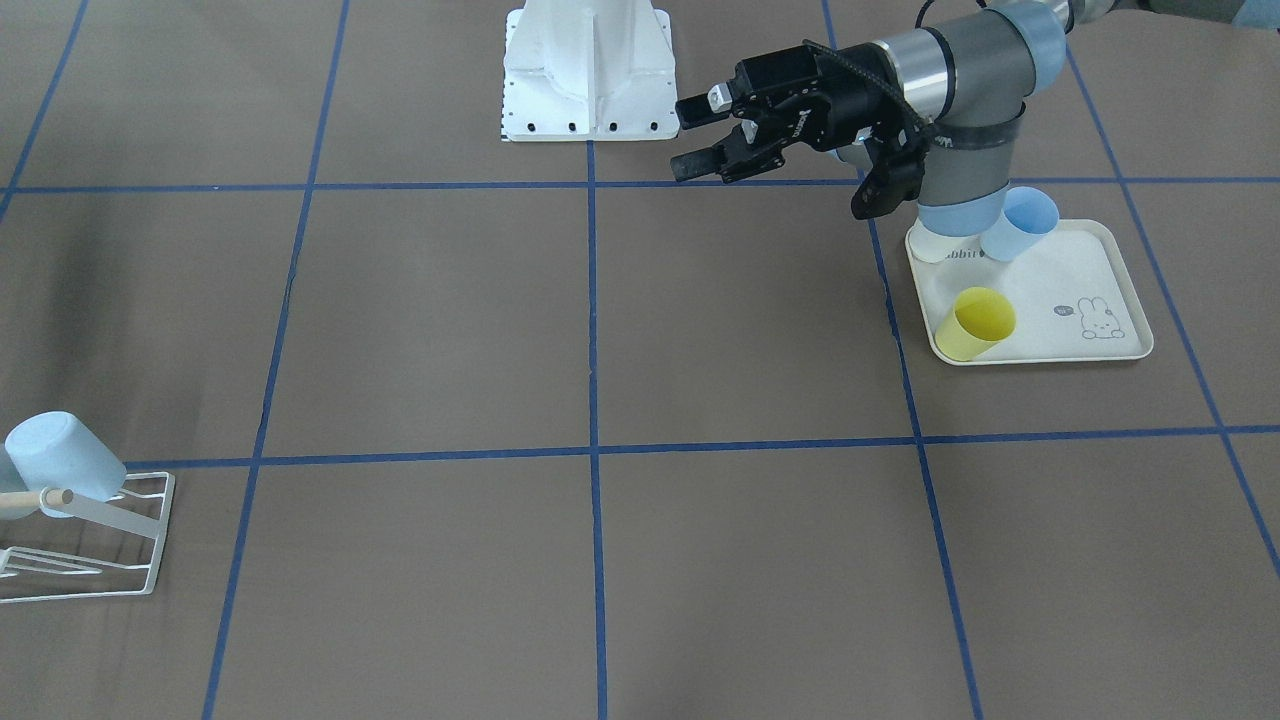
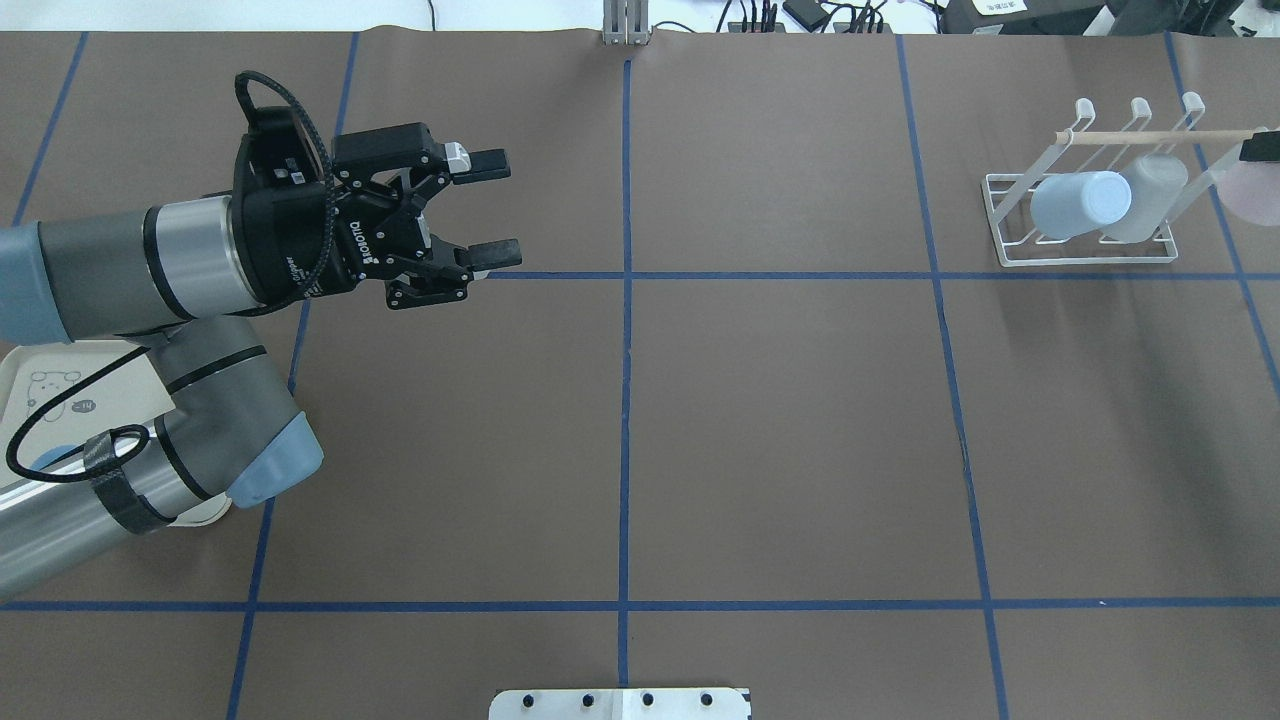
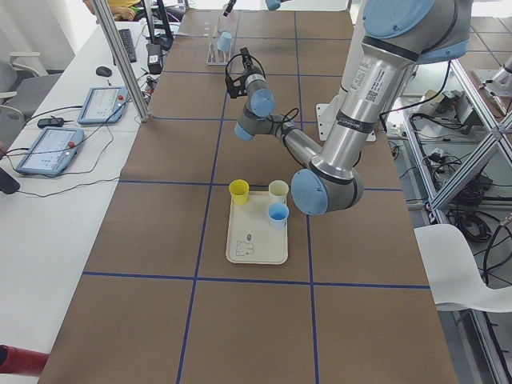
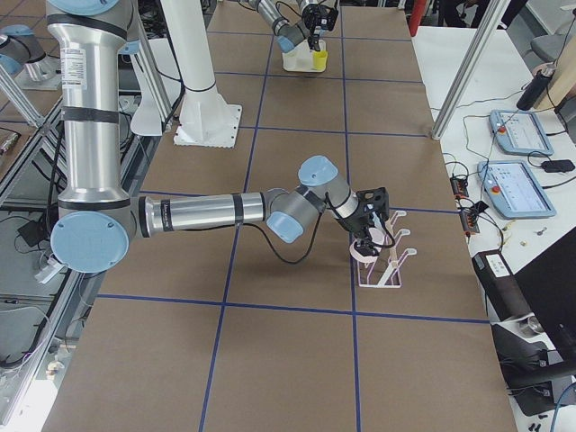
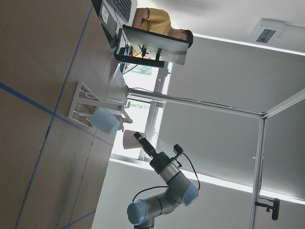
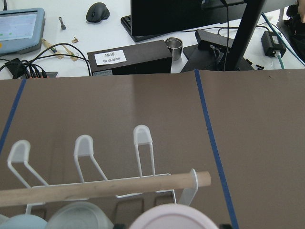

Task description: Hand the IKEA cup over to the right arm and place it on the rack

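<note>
robotics lab. long table (image 3: pixel 264 320) under brown paper, blue tape grid (image 2: pixel 626 400) across it. white robot pedestal (image 1: pixel 588 70) at table's long edge. beside table: white bench (image 3: pixel 48 232) with teach pendants (image 3: pixel 48 150), monitor (image 6: pixel 181 14), mouse (image 6: pixel 97 10), loose cables. aluminium frame post (image 3: pixel 122 56) at table's side.

Table (image 2: pixel 780 430) open through the middle, cluttered on both halves

By the far edge on the right half, the rack (image 2: pixel 1085 255) holds a blue cup (image 2: pixel 1080 205) and a grey cup (image 2: pixel 1145 198). The right gripper (image 4: pixel 364 241), clasping a pink cup (image 2: pixel 1255 195), blocks its outer end. On the left half, the left arm (image 1: pixel 965 170) overhangs the tray (image 1: pixel 1100 280).
</note>
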Robot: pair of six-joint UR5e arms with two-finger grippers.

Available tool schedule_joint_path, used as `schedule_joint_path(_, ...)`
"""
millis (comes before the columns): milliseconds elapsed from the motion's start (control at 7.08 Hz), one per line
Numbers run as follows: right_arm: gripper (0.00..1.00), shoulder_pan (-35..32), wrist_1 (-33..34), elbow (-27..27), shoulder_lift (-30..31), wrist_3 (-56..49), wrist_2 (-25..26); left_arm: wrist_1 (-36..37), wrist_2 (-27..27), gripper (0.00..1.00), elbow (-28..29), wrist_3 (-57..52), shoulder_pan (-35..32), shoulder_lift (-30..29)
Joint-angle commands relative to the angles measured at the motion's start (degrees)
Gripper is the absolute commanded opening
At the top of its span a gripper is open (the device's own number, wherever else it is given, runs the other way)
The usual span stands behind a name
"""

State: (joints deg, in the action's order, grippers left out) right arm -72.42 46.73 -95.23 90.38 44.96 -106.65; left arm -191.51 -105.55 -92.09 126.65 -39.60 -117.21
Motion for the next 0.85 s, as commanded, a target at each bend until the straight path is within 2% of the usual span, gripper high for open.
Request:
schedule_joint_path(0,0.00,-0.01,0.03,2.31,-2.21,-0.22,0.04,0.00,-0.01,0.91,-0.02,0.00,-0.04,0.05)
schedule_joint_path(424,0.00,-0.01,-0.15,3.82,-2.40,-0.04,-0.14,0.00,-0.01,0.91,-0.10,-0.09,-0.13,0.05)
schedule_joint_path(565,0.99,0.08,-0.41,4.61,-2.48,0.48,0.29,0.00,-0.01,0.91,-0.10,-0.09,-0.13,0.05)
schedule_joint_path(706,1.00,0.08,-2.68,5.74,-2.40,0.66,0.21,0.08,-0.01,0.91,-0.10,0.00,-0.13,0.05)
